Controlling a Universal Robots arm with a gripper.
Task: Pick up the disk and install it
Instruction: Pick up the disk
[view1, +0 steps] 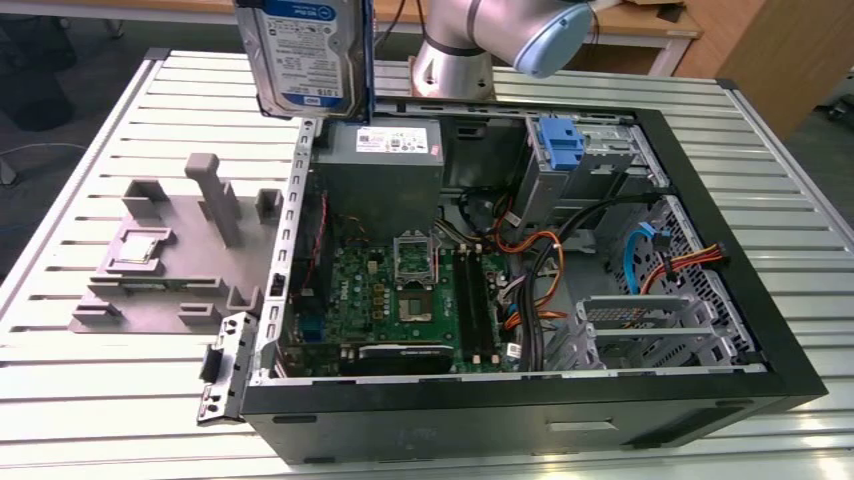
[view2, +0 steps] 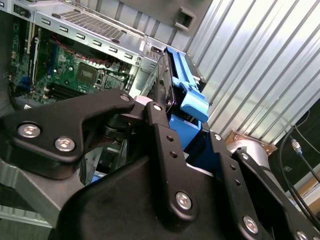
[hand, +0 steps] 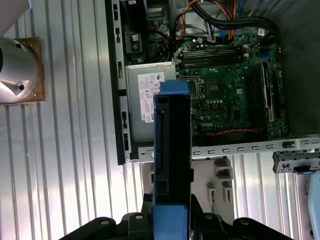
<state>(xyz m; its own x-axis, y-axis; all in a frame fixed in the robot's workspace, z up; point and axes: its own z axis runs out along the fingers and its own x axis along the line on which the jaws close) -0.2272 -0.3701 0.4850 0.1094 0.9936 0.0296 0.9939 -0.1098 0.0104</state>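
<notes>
exterior view shows you the disk (view1: 310, 55) hanging upright at the upper left of the frame, above the back corner of the open computer case (view1: 467, 430), over its power supply (view1: 387, 142). in the second wrist view the gripper (view2: 185, 127) is clamped on the disk's blue-framed sides.

Exterior view: high, looking down at a slant on the whole open computer case (view1: 534, 400); my arm (view1: 461, 45) stands at the upper middle of the frame.
First wrist view: behind my gripper (hand: 172, 222), looking down along the disk (hand: 172, 160), well above the motherboard (hand: 225, 95).
Second wrist view: hard against my gripper, slanting past the disk.
Shared: all three catch the motherboard.
</notes>
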